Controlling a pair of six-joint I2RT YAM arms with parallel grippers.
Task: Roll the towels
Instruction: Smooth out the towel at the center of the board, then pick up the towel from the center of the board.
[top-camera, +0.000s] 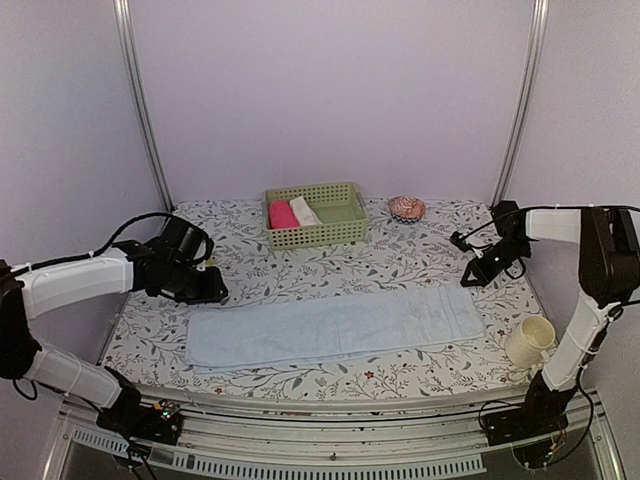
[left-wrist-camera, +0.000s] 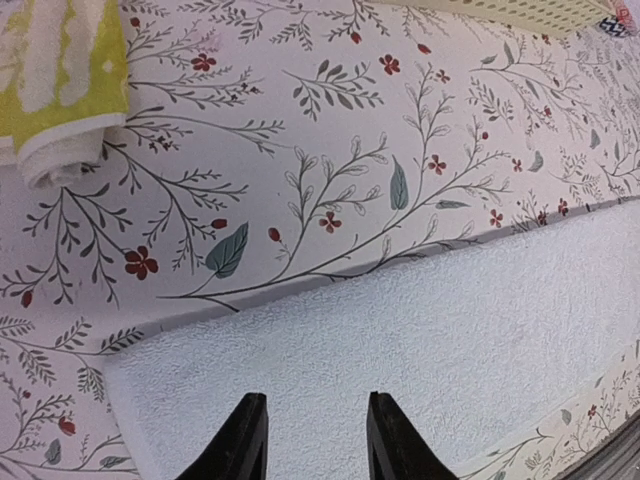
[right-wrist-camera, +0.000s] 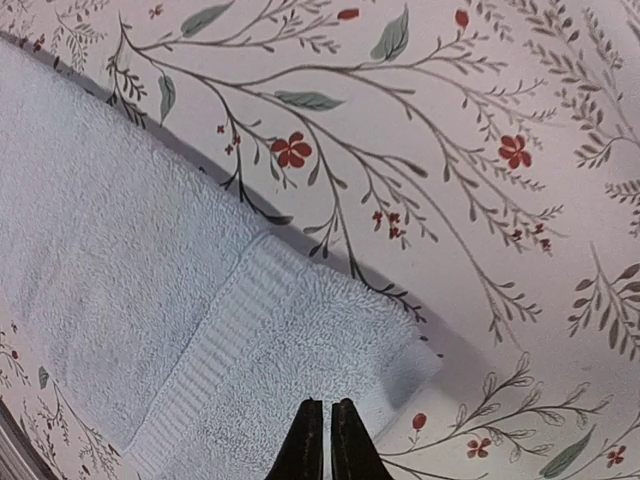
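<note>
Four towels are in view. The light blue towel lies flat on the flowered table cover, folded into a long strip. It runs left to right across the near middle of the table, and no part of it is rolled. Its right end has a woven band running across it, just short of the edge. The yellow-green towel, printed with pale shapes, shows only in the top left corner of the left wrist view. It sits on the cover apart from the blue strip, with a pale curled edge below it; how far it is rolled I cannot tell.

The left gripper hangs above the left end of the blue towel. Its two black fingers stand apart with a clear gap and nothing between them. The right gripper is over the right end of the same towel. Its fingers are pressed almost together and grip nothing; from above it sits raised, near the strip's far right corner.

Behind the towel, at the back of the table, a green slotted basket holds a pink roll and a cream-white roll side by side. To its right lies a small round red-and-white patterned thing. A cream cup stands near the front right corner, just beside the right arm
</note>
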